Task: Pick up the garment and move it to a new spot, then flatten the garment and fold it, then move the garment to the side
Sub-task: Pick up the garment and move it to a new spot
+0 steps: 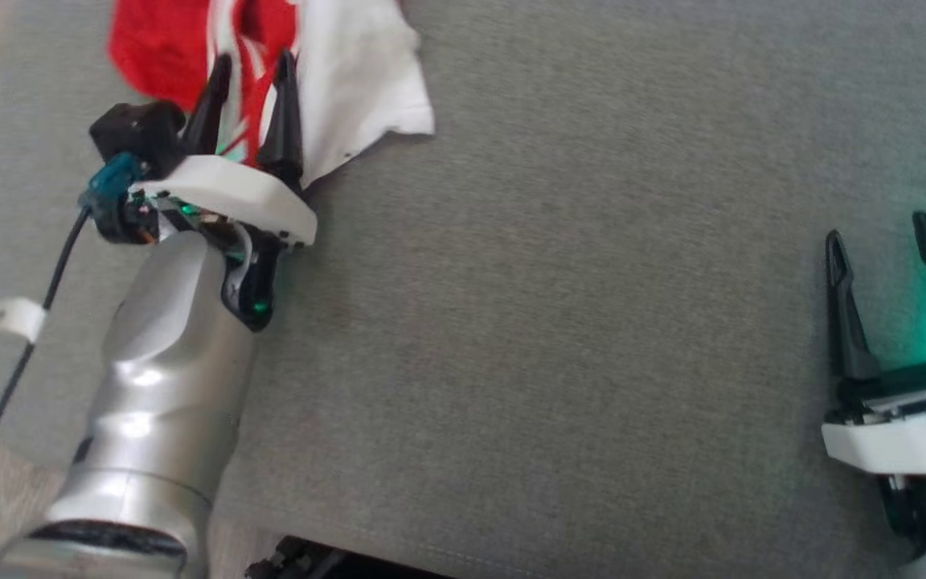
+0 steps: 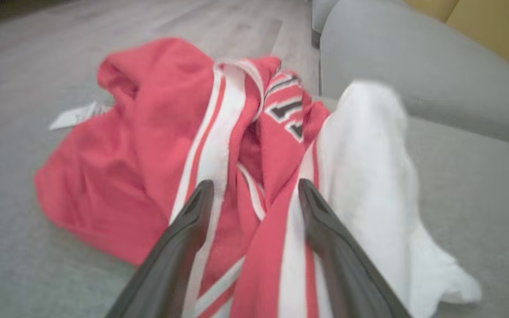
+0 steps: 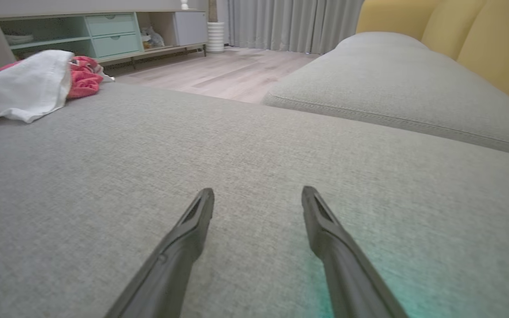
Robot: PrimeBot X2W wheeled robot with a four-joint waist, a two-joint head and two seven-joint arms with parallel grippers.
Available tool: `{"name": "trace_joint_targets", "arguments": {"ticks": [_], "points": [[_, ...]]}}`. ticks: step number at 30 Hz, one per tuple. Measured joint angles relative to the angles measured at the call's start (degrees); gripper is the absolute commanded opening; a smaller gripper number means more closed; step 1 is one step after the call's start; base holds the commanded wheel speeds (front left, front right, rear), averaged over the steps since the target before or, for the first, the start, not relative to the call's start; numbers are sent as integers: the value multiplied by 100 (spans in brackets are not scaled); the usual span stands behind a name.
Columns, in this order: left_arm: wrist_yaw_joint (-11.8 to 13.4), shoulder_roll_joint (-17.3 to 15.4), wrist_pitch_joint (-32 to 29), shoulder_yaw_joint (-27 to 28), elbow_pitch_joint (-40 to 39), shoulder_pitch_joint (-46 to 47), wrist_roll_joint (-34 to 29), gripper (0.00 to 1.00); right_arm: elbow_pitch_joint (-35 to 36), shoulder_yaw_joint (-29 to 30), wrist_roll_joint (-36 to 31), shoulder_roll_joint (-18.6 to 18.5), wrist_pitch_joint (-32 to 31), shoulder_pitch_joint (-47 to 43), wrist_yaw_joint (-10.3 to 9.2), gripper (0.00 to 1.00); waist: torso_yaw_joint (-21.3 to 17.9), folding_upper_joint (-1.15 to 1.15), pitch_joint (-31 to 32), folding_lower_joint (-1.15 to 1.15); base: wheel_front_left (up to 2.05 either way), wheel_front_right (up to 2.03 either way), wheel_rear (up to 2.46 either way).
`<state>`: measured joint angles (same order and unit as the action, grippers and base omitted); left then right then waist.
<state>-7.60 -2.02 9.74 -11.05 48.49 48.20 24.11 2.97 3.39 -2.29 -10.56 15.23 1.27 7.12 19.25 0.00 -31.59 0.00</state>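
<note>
Starting w/ head view: garment lies crumpled at the far-left corner of the sofa seat, partly cut off by the pic's top edge. Red cloth is on the left and white cloth on the right, w/ a hemmed edge lying flat on the grey weave and red-white stripes btwn the two. L gripper is over the heap w/ fingers spread and tips at the striped part, nothing pinched. R gripper is well apart from it, near the seat's right edge, fingers also spread and empty, w/ a green glow beside it.

Left wrist view: garment has a red body bunched in soft folds, w/ white bands carrying thin red lines. A patch of black-white lettering sits near the top, too blurred to read. The white part drapes on the right, ending in a loose corner on the seat. A small white label sticks out at the far side. L gripper has its fingers wide apart w/ striped cloth btwn them; can't tell if the tips touch it. A grey cushion rises behind.

Right wrist view: garment is at the seat's far-left end, white layer in front and red bunched behind. R gripper has its fingers wide apart over the grey seat, holding nothing. A second cushion lies to the right w/ a yellow backrest behind it. Wood floor, a pale-green cabinet and a curtain are further back.
</note>
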Motion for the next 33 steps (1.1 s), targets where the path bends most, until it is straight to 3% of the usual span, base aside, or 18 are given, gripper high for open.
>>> {"name": "trace_joint_targets", "arguments": {"ticks": [6,8,11,14,19,27,33], "points": [[-12,-352,116,-188,1029,485,15,100,135,-34,-82,63,36,160,0,100,-246,0,-243,-2,0,0,0],[-13,-380,287,-242,1327,704,-7,0,168,-44,-85,85,42,180,0,100,-298,0,-293,-2,0,0,0],[12,-453,465,-336,1425,759,-140,0,85,-69,-133,103,41,235,0,100,-326,0,-237,-1,0,0,0],[327,-670,494,-504,1254,732,-549,0,-126,-125,-130,143,38,344,0,100,-378,0,-96,1,0,0,0],[594,-1226,497,-423,-259,622,-1018,0,-583,-275,-15,332,-14,509,-1,100,-542,0,311,1,0,0,0],[502,-1884,498,-610,-1929,151,-1626,0,-851,-623,242,675,-22,341,0,100,-1185,0,1158,-1,0,0,0],[344,-1982,149,-1049,-3129,-77,-1737,0,-808,-684,460,750,-36,-52,-1,100,-1931,0,1675,-1,0,0,0]]}}
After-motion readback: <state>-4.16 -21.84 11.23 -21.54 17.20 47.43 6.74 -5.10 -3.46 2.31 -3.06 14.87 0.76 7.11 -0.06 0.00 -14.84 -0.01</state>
